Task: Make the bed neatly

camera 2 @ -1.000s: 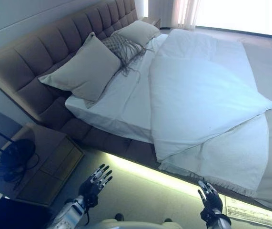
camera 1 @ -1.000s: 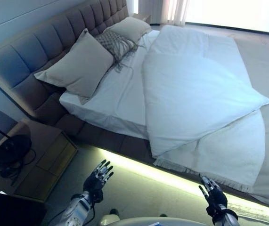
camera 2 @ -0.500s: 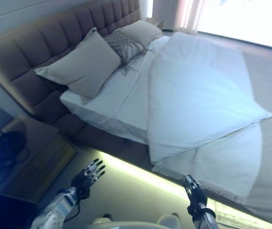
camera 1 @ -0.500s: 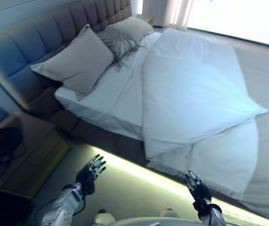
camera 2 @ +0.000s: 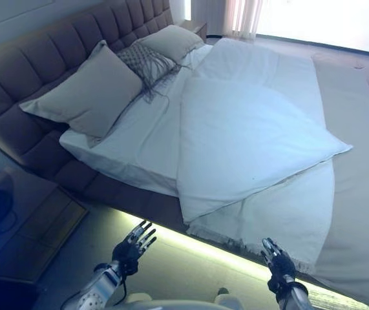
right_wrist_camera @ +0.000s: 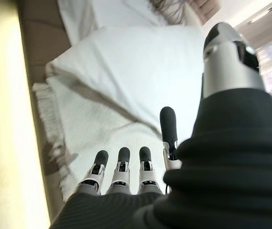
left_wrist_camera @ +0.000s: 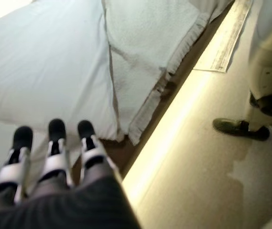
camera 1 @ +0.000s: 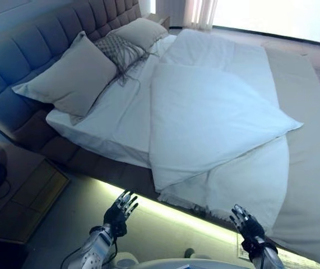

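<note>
A white duvet (camera 1: 216,112) lies crooked on the bed, folded back on itself, with one corner hanging over the near side. Under it a fringed white blanket (camera 1: 249,179) droops over the bed's edge. Two beige pillows (camera 1: 64,78) and a patterned cushion (camera 1: 117,50) lean on the tufted headboard (camera 1: 14,50). The white sheet (camera 1: 109,117) is bare on the near side. My left hand (camera 1: 119,210) is open over the floor beside the bed, holding nothing. My right hand (camera 1: 248,227) is open too, just short of the blanket's fringe (right_wrist_camera: 43,100).
A wooden nightstand (camera 1: 19,190) with a dark object on it stands at the left by the headboard. A lit strip (camera 1: 193,216) runs along the bed's base. A beige bed cover (camera 1: 311,168) lies along the foot. Curtains (camera 1: 199,11) hang at the far side.
The camera has shifted, so the bed sits more to the left in view. Both hands stay open and low beside the bed; the bedding has not moved.
</note>
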Robot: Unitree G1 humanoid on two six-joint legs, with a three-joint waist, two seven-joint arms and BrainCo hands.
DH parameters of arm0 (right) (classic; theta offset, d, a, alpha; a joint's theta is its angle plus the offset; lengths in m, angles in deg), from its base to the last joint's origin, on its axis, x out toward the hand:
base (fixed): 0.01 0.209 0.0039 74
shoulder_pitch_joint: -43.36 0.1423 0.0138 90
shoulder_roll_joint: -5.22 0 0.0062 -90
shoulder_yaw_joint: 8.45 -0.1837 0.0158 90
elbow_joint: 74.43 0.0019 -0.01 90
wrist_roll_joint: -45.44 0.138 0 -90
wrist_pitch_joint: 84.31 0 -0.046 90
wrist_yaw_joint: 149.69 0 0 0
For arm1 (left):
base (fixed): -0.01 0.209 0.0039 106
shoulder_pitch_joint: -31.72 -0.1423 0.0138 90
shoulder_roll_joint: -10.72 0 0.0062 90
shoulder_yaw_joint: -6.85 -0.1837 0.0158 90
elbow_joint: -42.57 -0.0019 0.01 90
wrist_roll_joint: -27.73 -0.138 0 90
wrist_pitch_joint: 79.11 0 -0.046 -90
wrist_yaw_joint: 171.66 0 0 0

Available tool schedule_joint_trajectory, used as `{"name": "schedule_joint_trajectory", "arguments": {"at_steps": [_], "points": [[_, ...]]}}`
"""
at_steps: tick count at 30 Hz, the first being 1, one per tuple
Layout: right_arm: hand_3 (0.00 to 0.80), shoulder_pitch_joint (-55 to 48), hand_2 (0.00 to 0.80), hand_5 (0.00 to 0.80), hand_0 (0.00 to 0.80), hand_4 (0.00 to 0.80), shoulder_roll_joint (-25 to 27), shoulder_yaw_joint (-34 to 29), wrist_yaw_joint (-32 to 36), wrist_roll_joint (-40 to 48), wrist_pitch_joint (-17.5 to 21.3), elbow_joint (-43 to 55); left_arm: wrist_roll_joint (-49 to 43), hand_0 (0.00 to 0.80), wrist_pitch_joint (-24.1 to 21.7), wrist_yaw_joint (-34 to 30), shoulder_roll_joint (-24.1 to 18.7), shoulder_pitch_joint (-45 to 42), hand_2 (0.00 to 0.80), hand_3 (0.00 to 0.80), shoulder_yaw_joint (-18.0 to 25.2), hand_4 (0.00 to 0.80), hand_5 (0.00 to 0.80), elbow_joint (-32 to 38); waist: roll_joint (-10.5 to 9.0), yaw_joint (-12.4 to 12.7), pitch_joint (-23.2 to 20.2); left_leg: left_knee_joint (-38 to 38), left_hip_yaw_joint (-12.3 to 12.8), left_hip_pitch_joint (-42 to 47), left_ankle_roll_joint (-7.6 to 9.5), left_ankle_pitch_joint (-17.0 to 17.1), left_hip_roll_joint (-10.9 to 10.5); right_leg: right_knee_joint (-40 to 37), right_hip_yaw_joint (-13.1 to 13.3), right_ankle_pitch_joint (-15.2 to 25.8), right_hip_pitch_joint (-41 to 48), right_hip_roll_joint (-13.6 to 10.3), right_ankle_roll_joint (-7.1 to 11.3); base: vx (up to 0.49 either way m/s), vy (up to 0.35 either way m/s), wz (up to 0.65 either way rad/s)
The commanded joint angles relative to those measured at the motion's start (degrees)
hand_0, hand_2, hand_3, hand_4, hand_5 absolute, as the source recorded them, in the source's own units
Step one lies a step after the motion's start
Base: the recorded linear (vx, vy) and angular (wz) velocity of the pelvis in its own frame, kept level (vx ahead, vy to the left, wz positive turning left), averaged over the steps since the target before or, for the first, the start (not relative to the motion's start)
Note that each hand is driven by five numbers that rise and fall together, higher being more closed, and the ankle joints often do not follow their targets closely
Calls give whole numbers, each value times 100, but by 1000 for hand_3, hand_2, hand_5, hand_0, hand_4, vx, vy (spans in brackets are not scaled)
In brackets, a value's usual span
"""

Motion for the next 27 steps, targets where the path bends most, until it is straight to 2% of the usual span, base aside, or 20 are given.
{"name": "schedule_joint_trajectory", "arguments": {"at_steps": [1, 3, 5, 6, 8, 10, 12, 14, 17, 20, 23, 25, 27], "points": [[0, 206, 0, 0, 0, 0, -331, 152, -120, 116, 422, 320, -47, 0, -45, -98, -166, 207, 0, 0, 214, 0, 0, 270, -56, -15, -38, 68, -230, -84, 506, -298, -600, 642, -11, -11, -161, -23, 91, 148, 220, 45], [0, 240, 0, 0, 0, 0, -490, 142, -136, 227, 465, 307, -128, 0, -109, -144, -156, 265, 0, 0, 248, 0, 0, 187, -49, -76, -41, 191, -177, -79, 663, -404, -737, 1022, 142, 79, -272, -135, 179, 130, 205, 16], [0, 238, 0, 0, 0, 0, -608, 169, -89, 185, 566, 340, -175, 0, -222, -123, -194, 291, 0, 0, 210, 0, 0, 172, -10, -95, -23, 221, -188, -61, 903, -466, -908, 1863, 261, 425, -538, -324, 249, 108, 208, -10], [0, 242, 0, 0, 0, 0, -637, 179, -85, 120, 594, 358, -160, 0, -249, -102, -215, 315, 0, 0, 195, 0, 0, 143, 26, -103, -8, 244, -200, -51, 996, -492, -978, 2337, 347, 585, -718, -400, 239, 120, 266, -9], [0, 230, 0, 0, 0, 0, -691, 228, -115, 7, 696, 511, -191, 0, -310, -77, -262, 501, 0, 0, 159, 0, 0, -61, 195, -199, 96, 351, -173, -4, 1136, -564, -1056, 3621, 517, 830, -1301, -427, 67, 136, 287, -2], [0, 175, 0, 0, 0, 0, -723, 210, -135, 48, 728, 583, -258, 0, -288, -47, -273, 626, 0, 0, 170, 0, 0, -136, 220, -243, 138, 470, -113, -27, 1171, -627, -1104, 3982, 537, 849, -1522, -457, 1, 155, 179, 12], [0, 119, 0, 0, 0, 0, -711, 156, -150, 27, 715, 600, -260, 0, -225, -25, -296, 678, 0, 0, 212, 0, 0, -97, 180, -262, 136, 498, -72, 4, 1169, -648, -1164, 3804, 461, 943, -1508, -518, 16, 210, 60, 4], [0, -8, 0, 0, 0, 0, -667, 9, -50, 98, 703, 601, -331, 0, -133, 1, -363, 595, 0, 0, 323, 0, 0, 58, 31, -273, 113, 516, -28, 105, 1131, -761, -1279, 2843, 363, 1111, -1267, -591, 112, 272, -98, 0], [0, 67, 0, 0, 0, 0, -654, -96, -49, 214, 712, 462, -325, 0, -69, 122, -406, 600, 0, 0, 312, 0, 0, 158, -212, -311, 85, 597, -78, 189, 1009, -971, -1386, 952, 318, 1272, -1074, -638, 226, 303, -214, -8], [0, 192, 0, 0, 0, 0, -647, -106, -118, 289, 677, 434, -338, 0, 43, 162, -460, 569, 0, 0, 332, 0, 0, 271, -336, -327, 115, 658, -157, 280, 975, -1234, -1429, -213, 329, 1622, -1049, -600, 436, 273, -209, -2], [0, 178, 0, 0, 0, 0, -656, -77, -138, 154, 586, 519, -346, 0, 56, 140, -460, 422, 0, 0, 413, 0, 0, 272, -360, -309, 106, 677, -148, 312, 987, -1311, -1352, -511, 271, 1763, -999, -625, 503, 229, -183, 34], [0, 91, 0, 0, 0, 0, -659, -103, -63, 81, 519, 578, -402, 0, 106, 85, -471, 259, 0, 0, 499, 0, 0, 296, -383, -325, 76, 696, -187, 337, 1006, -1385, -1291, -421, 465, 1799, -1039, -675, 536, 228, -232, 2], [0, -5, 0, 0, 0, 0, -682, -115, 36, 66, 511, 582, -468, 0, 105, -11, -478, 106, 0, 0, 556, 0, 0, 321, -394, -338, 56, 675, -196, 394, 1006, -1445, -1219, -454, 524, 1793, -1081, -670, 574, 230, -275, 5]]}}
